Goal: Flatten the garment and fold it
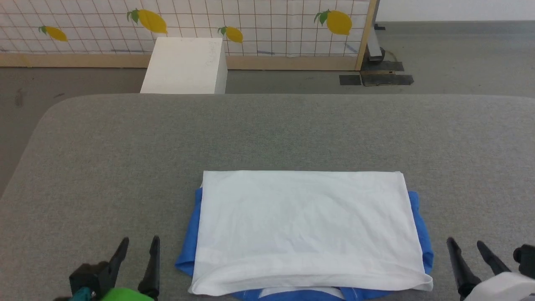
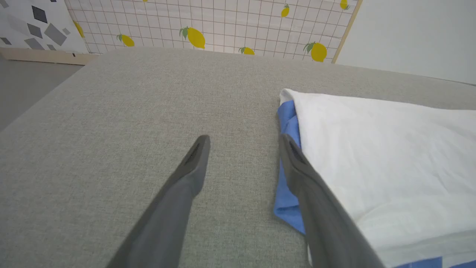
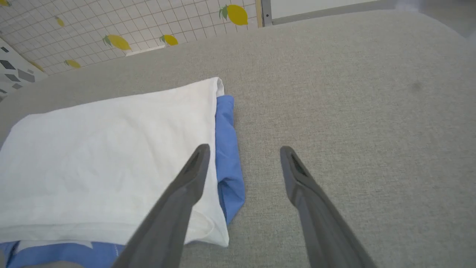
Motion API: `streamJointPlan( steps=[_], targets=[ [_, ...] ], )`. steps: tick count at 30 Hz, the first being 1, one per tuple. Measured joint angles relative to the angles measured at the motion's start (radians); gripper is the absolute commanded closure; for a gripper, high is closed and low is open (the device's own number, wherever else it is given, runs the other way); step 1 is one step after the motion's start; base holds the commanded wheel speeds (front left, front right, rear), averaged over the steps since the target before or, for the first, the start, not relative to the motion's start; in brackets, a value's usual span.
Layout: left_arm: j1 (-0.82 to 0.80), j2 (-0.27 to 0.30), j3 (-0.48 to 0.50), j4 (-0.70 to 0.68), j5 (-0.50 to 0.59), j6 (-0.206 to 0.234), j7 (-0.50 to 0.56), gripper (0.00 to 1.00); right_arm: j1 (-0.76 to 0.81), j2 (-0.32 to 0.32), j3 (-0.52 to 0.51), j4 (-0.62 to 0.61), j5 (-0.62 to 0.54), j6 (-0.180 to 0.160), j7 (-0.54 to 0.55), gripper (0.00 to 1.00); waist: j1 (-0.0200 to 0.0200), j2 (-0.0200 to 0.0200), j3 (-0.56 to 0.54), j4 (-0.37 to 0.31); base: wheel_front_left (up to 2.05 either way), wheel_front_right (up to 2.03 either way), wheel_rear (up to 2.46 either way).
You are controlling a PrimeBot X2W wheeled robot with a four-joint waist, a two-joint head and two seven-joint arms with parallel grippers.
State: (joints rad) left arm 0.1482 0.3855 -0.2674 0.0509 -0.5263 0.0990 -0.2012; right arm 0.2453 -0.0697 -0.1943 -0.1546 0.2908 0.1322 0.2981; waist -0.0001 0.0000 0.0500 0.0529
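The garment (image 1: 307, 230) lies folded into a flat rectangle near the front edge of the grey padded table (image 1: 267, 129), white body on top, blue sleeve cloth peeking out at both sides and along the near edge. My left gripper (image 1: 140, 246) hovers open just left of it, holding nothing. My right gripper (image 1: 467, 246) is open just right of it, also empty. In the left wrist view the garment (image 2: 390, 160) lies beside the right finger of my left gripper (image 2: 243, 143). In the right wrist view the garment (image 3: 108, 149) lies by the left finger of my right gripper (image 3: 243, 152).
A white box (image 1: 186, 65) stands on the floor beyond the table's far edge. Behind it runs a tiled wall panel with lemon prints (image 1: 184, 25). Bare table surface stretches left, right and beyond the garment.
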Motion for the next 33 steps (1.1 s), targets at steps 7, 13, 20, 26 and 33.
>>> streamJointPlan(
  steps=[7,13,20,26,33],
  targets=[
    [-0.155,-0.048,0.04,0.044,0.06,0.007,-0.051,0.0,-0.15,0.017,-0.023,0.119,0.005,0.0,-0.016,0.0,0.0,0.0,-0.008,0.005,0.0,0.0,0.0],
    [-0.244,-0.094,0.068,0.095,0.122,-0.003,-0.054,0.0,-0.279,0.019,-0.046,0.347,0.016,0.0,0.047,0.0,0.0,0.0001,-0.02,0.002,0.0,0.0,0.0],
    [-0.276,-0.135,0.077,0.148,0.175,-0.044,-0.056,0.0,-0.416,0.018,-0.035,0.58,0.025,0.0,0.112,0.0,0.0,0.0,-0.032,0.001,0.0,0.0,0.0],
    [-0.279,-0.162,0.092,0.179,0.186,-0.068,-0.056,0.0,-0.493,0.019,-0.017,0.737,-0.003,0.0,0.172,0.0,0.0001,0.0,-0.032,0.0,0.0,0.0,0.0],
    [-0.281,-0.178,0.113,0.194,0.202,-0.088,-0.056,0.0,-0.537,0.007,0.022,0.797,-0.017,0.0,0.24,1.0,0.0001,0.0,-0.031,0.004,0.0,0.0,0.0]
  ],
)
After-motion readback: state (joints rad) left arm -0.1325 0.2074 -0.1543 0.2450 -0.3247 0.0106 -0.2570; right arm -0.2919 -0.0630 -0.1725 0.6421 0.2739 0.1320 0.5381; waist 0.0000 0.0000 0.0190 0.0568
